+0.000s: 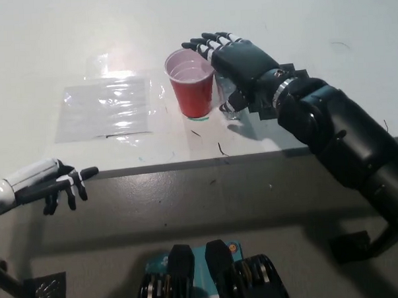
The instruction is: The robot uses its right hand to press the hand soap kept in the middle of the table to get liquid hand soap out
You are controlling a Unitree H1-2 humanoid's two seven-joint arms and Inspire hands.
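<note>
A red plastic cup (193, 84) stands upright near the middle of the white table (62, 43). Just right of it a clear bottle, the hand soap (230, 108), is mostly hidden beneath my black right hand (238, 58). That hand lies flat over the bottle, palm down, fingers spread and reaching over the cup's right rim; it is open. My white left hand (52, 185) hangs open at the lower left, below the table's front edge.
A clear plastic sheet (105, 107) lies flat on the table left of the cup. The table's front edge (186, 165) runs across the middle of the picture, with grey floor below it.
</note>
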